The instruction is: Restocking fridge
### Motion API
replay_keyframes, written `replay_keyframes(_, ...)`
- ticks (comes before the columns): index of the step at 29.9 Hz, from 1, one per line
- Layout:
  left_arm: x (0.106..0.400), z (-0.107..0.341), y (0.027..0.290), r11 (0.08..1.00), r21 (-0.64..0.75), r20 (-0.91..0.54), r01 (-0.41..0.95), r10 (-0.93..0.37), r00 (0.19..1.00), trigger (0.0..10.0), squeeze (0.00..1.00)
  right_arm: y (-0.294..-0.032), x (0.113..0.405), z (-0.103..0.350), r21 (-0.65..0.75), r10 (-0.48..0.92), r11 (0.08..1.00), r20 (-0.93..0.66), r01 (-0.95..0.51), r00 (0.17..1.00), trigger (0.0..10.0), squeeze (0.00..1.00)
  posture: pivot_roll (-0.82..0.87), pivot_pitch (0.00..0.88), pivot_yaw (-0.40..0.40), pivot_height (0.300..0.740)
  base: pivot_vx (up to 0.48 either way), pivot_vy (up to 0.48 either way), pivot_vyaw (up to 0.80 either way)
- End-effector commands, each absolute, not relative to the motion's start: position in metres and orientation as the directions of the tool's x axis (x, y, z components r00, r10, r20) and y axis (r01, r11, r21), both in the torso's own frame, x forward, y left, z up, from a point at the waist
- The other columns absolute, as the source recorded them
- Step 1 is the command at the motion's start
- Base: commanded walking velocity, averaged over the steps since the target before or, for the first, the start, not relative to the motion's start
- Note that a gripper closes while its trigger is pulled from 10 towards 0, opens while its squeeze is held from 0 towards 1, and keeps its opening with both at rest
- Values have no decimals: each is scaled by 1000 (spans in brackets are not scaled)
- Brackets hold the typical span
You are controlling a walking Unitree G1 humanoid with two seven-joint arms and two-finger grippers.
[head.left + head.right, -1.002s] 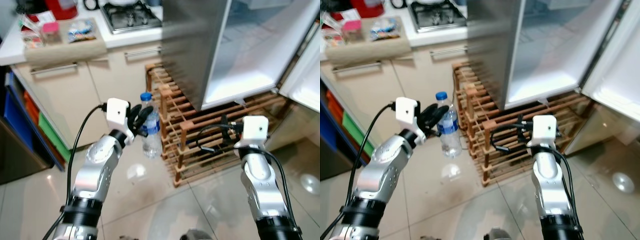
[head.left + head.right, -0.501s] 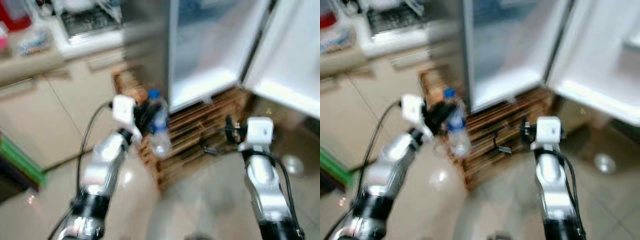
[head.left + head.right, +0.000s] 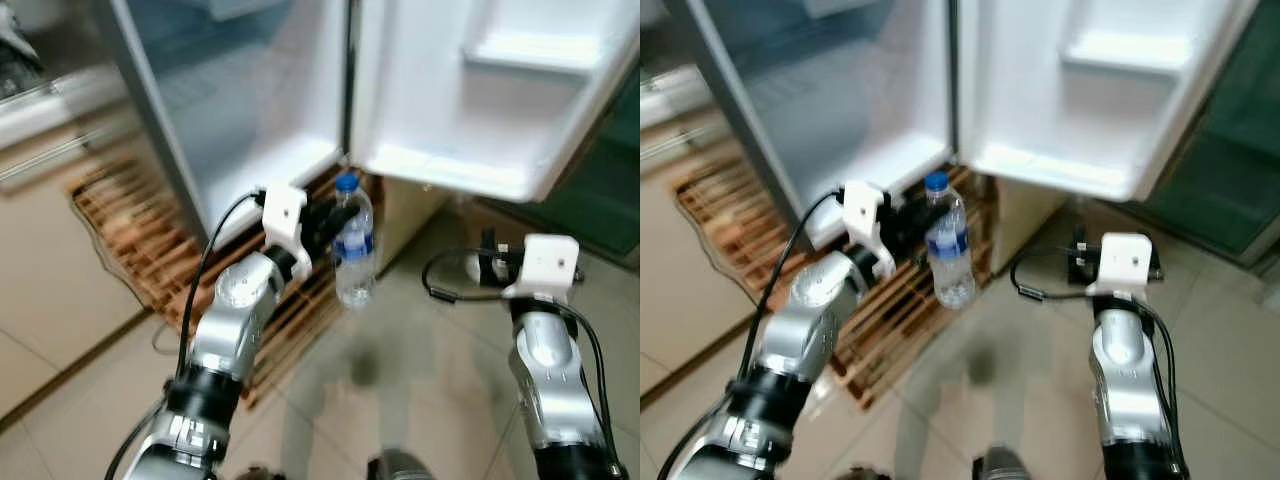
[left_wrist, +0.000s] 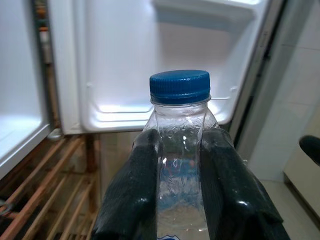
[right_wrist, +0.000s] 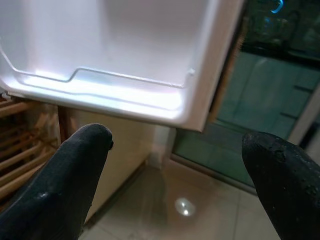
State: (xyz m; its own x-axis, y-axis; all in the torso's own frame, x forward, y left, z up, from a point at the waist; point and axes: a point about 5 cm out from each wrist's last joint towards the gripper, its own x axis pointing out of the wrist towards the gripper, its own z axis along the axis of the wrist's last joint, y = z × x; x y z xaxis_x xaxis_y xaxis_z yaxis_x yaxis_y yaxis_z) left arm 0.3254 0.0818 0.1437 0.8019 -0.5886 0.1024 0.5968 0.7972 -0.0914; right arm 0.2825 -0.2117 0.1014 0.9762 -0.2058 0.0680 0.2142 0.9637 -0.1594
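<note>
A clear water bottle (image 3: 354, 245) with a blue cap (image 4: 179, 86) and a blue label is held upright in front of me. My left gripper (image 3: 322, 226) is shut on the water bottle, its black fingers (image 4: 141, 195) pressing the upper body from both sides. Behind it stands the fridge with its open white door (image 3: 470, 90); a door shelf (image 3: 455, 172) runs along the door's bottom, and a lit compartment (image 3: 250, 90) sits to the left. My right gripper (image 5: 175, 180) is open and holds nothing, low at the right above the floor.
A wooden slatted rack (image 3: 130, 220) lies on the floor under and left of the fridge. Cream cabinet fronts (image 3: 40, 290) stand at the far left. Glossy tiled floor (image 3: 420, 400) spreads ahead, and a dark green glass door (image 3: 600, 190) is at the right.
The camera has swung right: the counter and hob have slid to the left edge and the open fridge door now fills the top. The bottle stays in my left gripper.
</note>
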Motion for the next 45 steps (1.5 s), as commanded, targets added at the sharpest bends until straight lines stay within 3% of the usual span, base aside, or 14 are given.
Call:
replay_keyframes(1, 330, 151, 86, 815, -69, 132, 575, -564, 815, 10000, 0, -210, 282, 99, -150, -208, 965, 51, 214, 977, 10000, 0, -237, 0, 65, 716, 0, 0, -688)
replay_keyframes(12, 331, 170, 73, 818, -60, 239, 572, -545, 804, 10000, 0, -209, 282, 99, -171, -190, 965, 63, 198, 980, 10000, 0, -243, 0, 68, 716, 110, 44, -203)
replay_keyframes(22, 339, 170, 81, 860, -98, 232, 501, -469, 852, 10000, 0, -203, 283, 98, -165, -156, 973, 56, 163, 986, 10000, 0, -240, 0, 64, 716, 319, 358, 0)
replay_keyframes(31, 336, 176, 75, 845, -50, 252, 533, -505, 825, 10000, 0, -200, 284, 96, -161, -136, 977, 51, 142, 989, 10000, 0, -235, 0, 63, 716, 304, 370, 0)
replay_keyframes(36, 337, 176, 68, 840, 37, 208, 542, -537, 818, 10000, 0, -199, 283, 96, -163, -134, 977, 51, 140, 990, 10000, 0, -237, 0, 65, 716, 304, 0, 0)
replay_keyframes(45, 336, 175, 65, 834, 2, 218, 551, -538, 814, 10000, 0, -199, 283, 96, -165, -133, 976, 52, 140, 990, 10000, 0, -242, 0, 67, 716, 82, -183, 0)
